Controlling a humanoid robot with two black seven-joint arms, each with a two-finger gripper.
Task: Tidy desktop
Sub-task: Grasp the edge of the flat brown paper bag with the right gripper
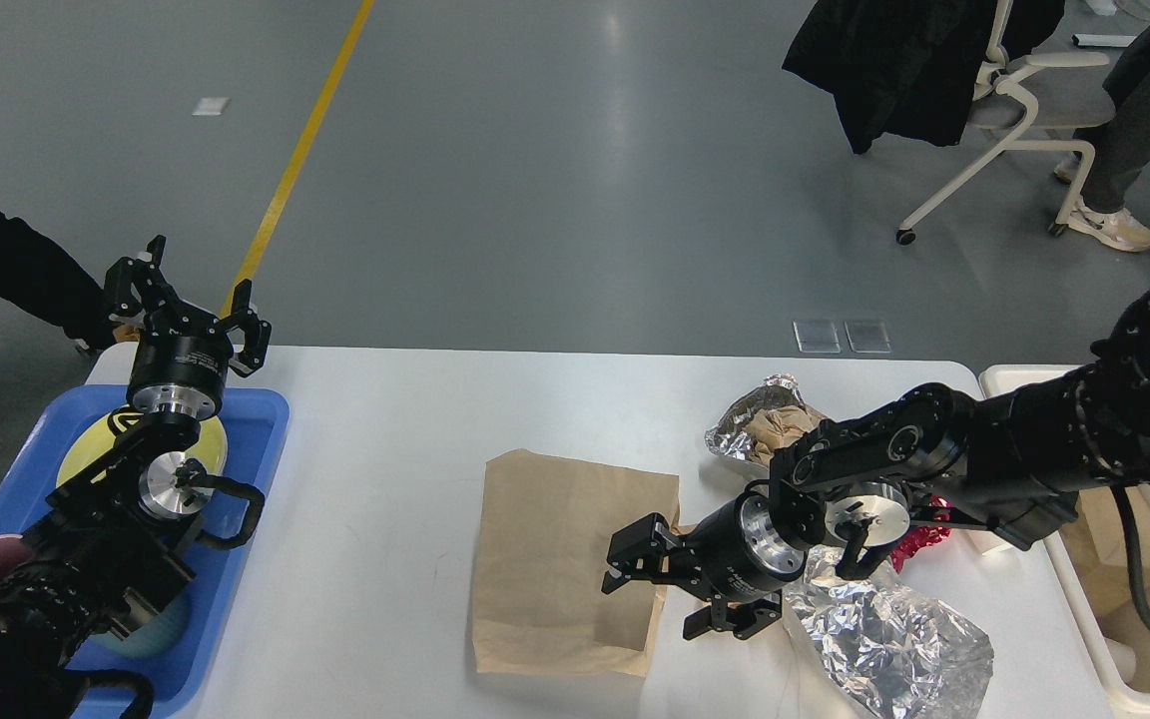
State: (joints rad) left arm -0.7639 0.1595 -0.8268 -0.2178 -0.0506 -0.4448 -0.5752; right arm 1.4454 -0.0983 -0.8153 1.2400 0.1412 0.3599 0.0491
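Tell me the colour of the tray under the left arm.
Blue; the tray shows clearly in the head view.

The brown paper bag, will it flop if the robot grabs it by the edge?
Probably yes. The paper bag lies flat and thin on the desktop, so it looks empty and light, and would likely droop from the right gripper. It may also slide on the smooth surface when nudged. Its creases suggest that it bends easily.

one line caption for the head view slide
Open right gripper reaches over brown paper bag on the cluttered desktop.
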